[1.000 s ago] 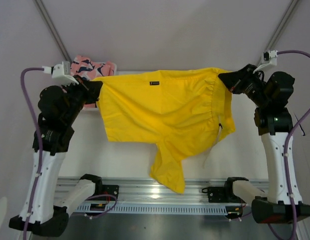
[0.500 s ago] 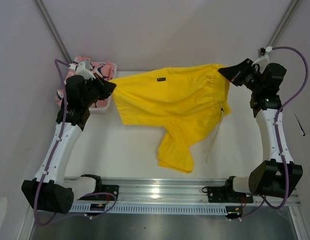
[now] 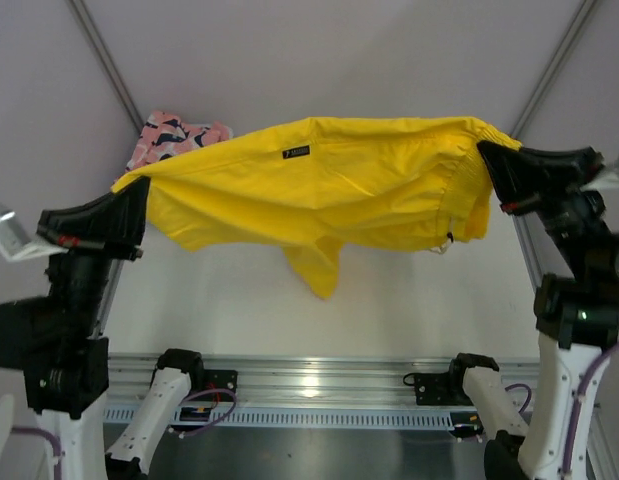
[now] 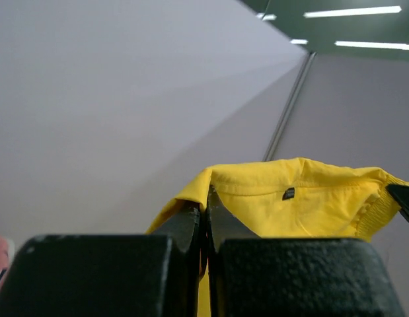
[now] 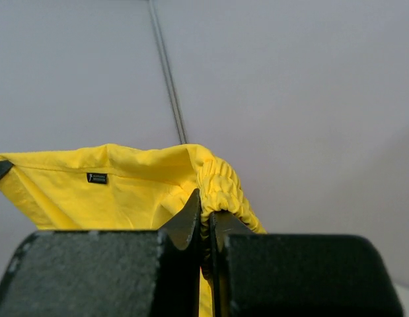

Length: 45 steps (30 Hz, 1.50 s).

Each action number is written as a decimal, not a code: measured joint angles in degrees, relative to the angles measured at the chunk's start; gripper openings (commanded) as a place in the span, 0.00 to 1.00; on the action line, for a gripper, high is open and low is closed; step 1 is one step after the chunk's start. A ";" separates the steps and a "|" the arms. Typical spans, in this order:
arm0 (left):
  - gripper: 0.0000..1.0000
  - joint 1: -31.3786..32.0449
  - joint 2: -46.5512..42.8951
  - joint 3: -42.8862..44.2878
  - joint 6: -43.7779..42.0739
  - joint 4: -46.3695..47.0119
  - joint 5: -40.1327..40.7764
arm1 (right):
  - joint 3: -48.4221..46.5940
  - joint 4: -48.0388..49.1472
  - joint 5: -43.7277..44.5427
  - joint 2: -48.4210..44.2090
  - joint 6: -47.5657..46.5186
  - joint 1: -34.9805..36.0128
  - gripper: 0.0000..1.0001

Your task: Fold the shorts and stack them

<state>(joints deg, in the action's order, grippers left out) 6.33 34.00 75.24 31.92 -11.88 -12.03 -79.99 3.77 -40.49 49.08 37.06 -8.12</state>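
Up above the table we have the yellow shorts, stretched wide between the two arms and held in the air across the table's far half. The left gripper is clamped tight on one corner of the cloth, over the table's left edge. The left wrist view shows its black fingers pressed together with a fold of yellow pinched between them. Over on the table's right edge, the right gripper is also closed on the shorts, fingers squeezed onto the gathered elastic waistband. The fabric sags a little between the two grips, and a small black label shows near its upper hem. One leg droops down from the middle toward the table's centre. Whether its tip touches the surface, I can't tell. At the table's far left corner sit the pink shorts with their dark whale print, partly hidden behind the yellow cloth.
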 measured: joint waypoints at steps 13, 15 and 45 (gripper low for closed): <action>0.00 0.00 -2.01 2.62 0.00 1.16 1.79 | -13.94 -9.77 6.78 -11.43 -6.05 0.13 0.00; 0.00 0.00 2.99 2.51 0.02 2.14 1.77 | -16.13 -11.65 6.78 -5.81 -5.92 0.15 0.00; 0.00 5.51 63.21 -18.53 0.98 31.17 6.08 | 24.00 15.93 6.64 49.37 5.44 -4.02 0.00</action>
<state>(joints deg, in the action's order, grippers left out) 11.84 97.21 56.71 32.91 19.29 -5.96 -55.99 19.70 -33.85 98.45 42.50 -12.14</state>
